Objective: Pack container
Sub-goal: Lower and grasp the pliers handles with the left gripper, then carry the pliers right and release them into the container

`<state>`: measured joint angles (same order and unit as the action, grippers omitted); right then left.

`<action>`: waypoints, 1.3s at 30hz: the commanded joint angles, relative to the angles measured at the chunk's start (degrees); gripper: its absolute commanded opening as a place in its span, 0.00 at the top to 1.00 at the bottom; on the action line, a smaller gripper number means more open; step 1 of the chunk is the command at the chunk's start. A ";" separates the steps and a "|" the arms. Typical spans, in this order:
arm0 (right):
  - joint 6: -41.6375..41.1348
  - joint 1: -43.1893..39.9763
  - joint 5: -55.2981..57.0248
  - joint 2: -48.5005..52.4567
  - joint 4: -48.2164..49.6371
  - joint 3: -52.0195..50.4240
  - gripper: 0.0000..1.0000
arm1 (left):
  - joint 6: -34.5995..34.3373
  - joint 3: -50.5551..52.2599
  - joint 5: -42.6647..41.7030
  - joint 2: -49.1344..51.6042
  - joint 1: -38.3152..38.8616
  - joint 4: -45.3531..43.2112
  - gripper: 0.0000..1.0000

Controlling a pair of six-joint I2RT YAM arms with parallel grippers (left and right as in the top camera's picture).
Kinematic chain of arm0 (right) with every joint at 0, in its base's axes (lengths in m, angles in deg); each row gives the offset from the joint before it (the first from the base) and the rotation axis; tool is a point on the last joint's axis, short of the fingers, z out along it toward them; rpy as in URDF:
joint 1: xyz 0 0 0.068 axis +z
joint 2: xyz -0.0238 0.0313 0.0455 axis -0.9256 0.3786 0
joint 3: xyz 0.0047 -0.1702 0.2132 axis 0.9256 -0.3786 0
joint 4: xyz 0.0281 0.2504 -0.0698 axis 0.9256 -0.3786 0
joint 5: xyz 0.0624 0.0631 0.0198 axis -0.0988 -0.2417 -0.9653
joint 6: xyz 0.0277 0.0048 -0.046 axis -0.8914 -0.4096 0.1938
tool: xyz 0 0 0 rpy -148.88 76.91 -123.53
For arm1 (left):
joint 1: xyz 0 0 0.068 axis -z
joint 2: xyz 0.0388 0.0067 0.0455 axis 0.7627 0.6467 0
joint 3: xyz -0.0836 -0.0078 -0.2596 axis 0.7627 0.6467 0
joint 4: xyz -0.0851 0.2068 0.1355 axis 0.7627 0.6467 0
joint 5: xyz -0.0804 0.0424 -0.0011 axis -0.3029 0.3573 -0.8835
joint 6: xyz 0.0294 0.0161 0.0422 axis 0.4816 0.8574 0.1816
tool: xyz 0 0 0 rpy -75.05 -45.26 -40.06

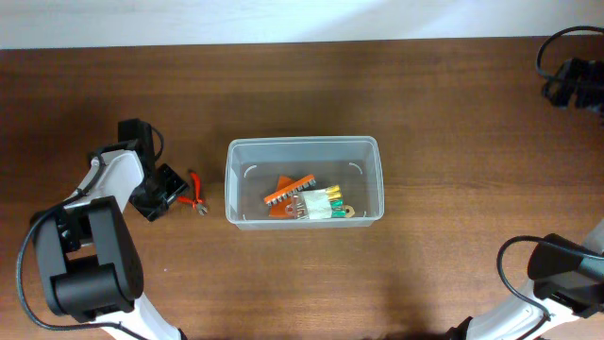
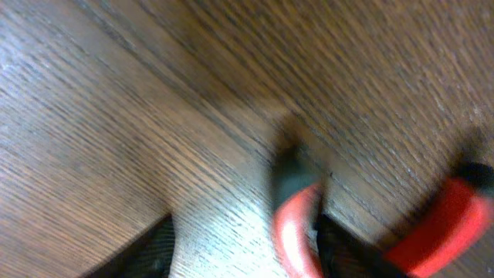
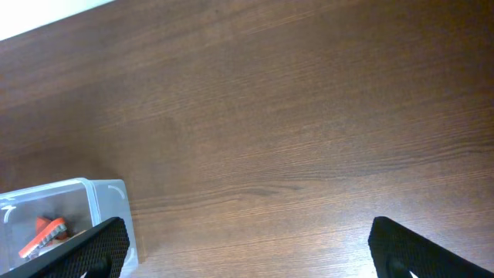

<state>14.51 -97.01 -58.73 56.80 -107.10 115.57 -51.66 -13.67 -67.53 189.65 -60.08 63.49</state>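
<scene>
Container [image 1: 302, 142] clear glossy plastic; table [image 1: 453, 113] matt grained wood.

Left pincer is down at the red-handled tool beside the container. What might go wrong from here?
1. On the left wrist view only one handle of the red-handled tool seems to lie between the fingers of the left pincer, the other outside; it may swing or slip when lifted.
2. The container already holds parts; a dangling tool might clip its near wall or land on them.
</scene>
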 commanded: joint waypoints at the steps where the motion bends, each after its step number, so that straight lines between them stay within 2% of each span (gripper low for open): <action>1: -0.07 0.02 -0.96 0.09 0.00 -0.31 0.01 | -1.29 2.25 -2.89 4.28 1.64 -0.85 0.50; 6: -0.07 0.02 -0.96 0.09 0.00 -0.31 0.01 | -1.46 2.25 -2.86 4.28 5.05 -1.81 0.57; 16: -0.07 0.02 -0.94 0.09 0.07 -0.31 0.01 | -4.66 2.25 -2.84 4.28 10.01 -3.61 0.58; 20: -0.07 0.02 -0.96 0.09 0.07 -0.31 0.01 | -4.66 2.25 -2.84 4.28 10.01 -3.63 0.71; 23: -0.07 0.02 -0.96 0.09 0.07 -0.31 0.01 | -4.66 2.25 -2.86 4.28 10.01 -3.61 0.74; 31: -0.07 0.02 -0.96 0.09 0.07 -0.31 0.01 | -4.59 1.97 -2.82 4.26 9.94 -3.61 0.98; 39: -0.07 0.02 -0.96 0.09 0.04 -0.31 0.01 | -0.02 -7.45 1.09 -1.29 7.61 2.16 0.98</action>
<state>14.38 -97.01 -58.73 56.80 -107.08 115.57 -54.76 -16.19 -67.81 190.32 -51.29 63.62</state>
